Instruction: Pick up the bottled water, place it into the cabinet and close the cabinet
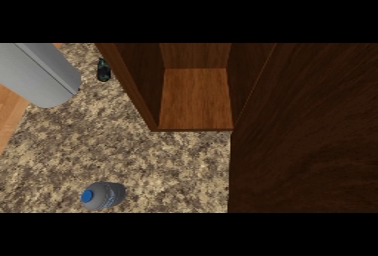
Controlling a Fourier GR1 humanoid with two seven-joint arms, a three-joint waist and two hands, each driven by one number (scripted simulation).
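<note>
At the upper left, a grey object (37, 72) shows; no arm or hand is in view. Lower left, the bottled water (102, 196) stands on the surface (148, 150), ungrasped. Rightward, the cabinet (196, 97) gapes; its door (303, 130) could block the carry.

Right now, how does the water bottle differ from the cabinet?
The bottled water is small, pale grey with a blue cap, and stands upright on the granite counter; the cabinet is large, dark brown wood. The bottle is capped, while the cabinet is open, its door swung out toward the view. The bottle is round; the cabinet is boxy. Both rest on the counter.
</note>
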